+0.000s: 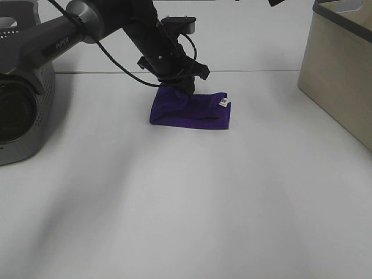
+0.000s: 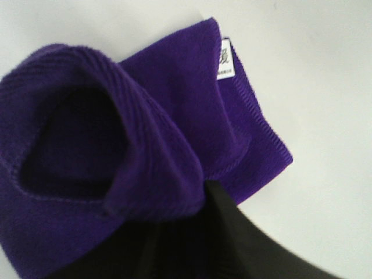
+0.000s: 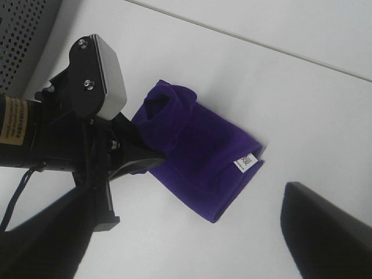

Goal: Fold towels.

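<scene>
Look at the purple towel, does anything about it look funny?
Yes. The purple towel lies folded on the white table, but it isn't neat. The end by the left claw is bunched up into a puffy open loop, while the end with the white tag lies flat.

White tabletop [image 1: 232, 203], beige bin [image 1: 340, 70] at right edge

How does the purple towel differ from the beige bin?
The towel is deep purple; the bin is beige. The towel lies low, folded; the bin stands far taller. The left tool meets the towel; nothing touches the bin. Both sit on the white table.
</scene>
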Robot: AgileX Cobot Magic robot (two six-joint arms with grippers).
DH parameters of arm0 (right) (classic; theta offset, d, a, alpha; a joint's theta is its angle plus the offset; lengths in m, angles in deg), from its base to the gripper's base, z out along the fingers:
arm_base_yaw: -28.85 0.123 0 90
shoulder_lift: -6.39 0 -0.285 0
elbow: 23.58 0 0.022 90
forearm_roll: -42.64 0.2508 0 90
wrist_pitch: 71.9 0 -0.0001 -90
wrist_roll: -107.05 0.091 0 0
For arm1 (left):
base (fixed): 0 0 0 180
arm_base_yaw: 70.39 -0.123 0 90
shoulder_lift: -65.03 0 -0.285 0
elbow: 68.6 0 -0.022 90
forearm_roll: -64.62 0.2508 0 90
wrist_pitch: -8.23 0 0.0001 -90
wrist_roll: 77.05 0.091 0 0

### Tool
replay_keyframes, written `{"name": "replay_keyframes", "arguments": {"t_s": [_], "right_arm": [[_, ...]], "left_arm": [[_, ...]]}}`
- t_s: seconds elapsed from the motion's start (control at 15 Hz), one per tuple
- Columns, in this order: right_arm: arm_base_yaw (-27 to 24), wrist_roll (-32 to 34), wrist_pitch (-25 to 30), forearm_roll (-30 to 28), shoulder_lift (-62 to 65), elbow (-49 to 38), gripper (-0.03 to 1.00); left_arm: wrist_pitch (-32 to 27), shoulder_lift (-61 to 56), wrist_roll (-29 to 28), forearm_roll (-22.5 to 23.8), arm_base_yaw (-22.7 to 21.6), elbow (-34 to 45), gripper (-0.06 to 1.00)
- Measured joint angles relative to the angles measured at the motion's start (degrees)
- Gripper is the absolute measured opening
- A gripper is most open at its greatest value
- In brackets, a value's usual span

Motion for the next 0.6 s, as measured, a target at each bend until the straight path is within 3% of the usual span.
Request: {"name": "replay_keyframes", "arguments": {"t_s": [0.07, 0.2, 0.33, 0.6], "right_arm": [[0.0, 0.0, 0.0, 0.3, 0.0, 0.0, 0.85], [0.0, 0.0, 0.0, 1.3, 0.0, 0.0, 0.85], [0.0, 0.1, 0.0, 1.5, 0.0, 0.0, 0.85], [0.0, 0.9, 0.0, 1.5, 0.1, 0.0, 0.85]], "left_arm": [[1.8, 0.2, -0.2, -2.3, 0.0, 0.0, 0.35], [6.0, 0.8, -0.4, -11.5, 0.0, 0.0, 0.65], [9.7, 1.1, 0.2, -17.2, 0.0, 0.0, 0.71], [8.8, 1.1, 0.8, -17.0, -0.6, -0.8, 0.73]]}}
